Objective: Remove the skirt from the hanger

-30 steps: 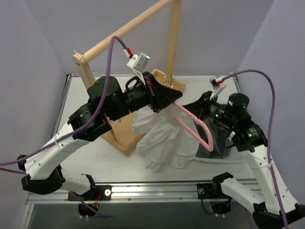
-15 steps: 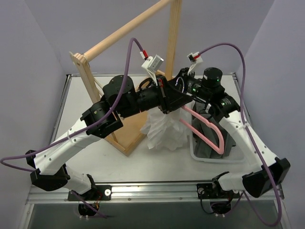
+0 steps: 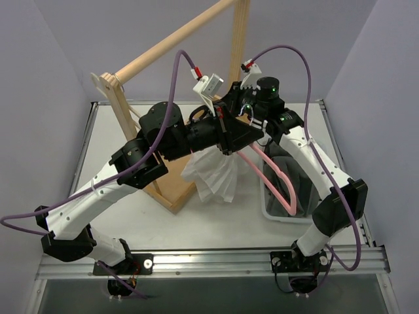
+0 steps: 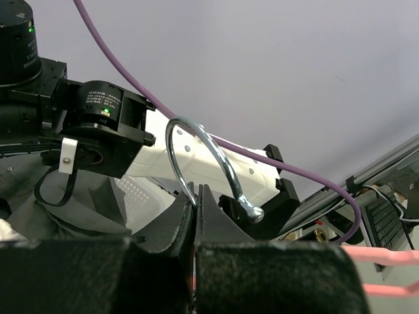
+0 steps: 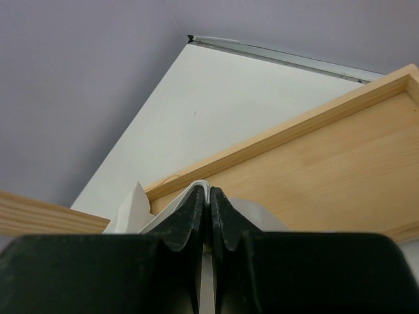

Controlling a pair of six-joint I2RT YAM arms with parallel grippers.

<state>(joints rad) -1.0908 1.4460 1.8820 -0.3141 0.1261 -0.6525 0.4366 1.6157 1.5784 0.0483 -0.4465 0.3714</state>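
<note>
Left pincer: fingers closed on the wire stem of the metal hook of the hanger, hook upright above the fingertips, pink arm running off to one side. Right pincer: fingers pressed together on a thin white edge of the skirt; in the top view it sits just beside the left pincer, the two arms meeting high over the table. Skirt: white, bunched, hanging below both pincers, its upper edge hidden behind the left pincer in the top view; lower folds lie between the base of the wooden rack and the bin. Bin: pale, on the table under the right arm, holding grey cloth; the hanger's pink arm slants down over it.
</note>
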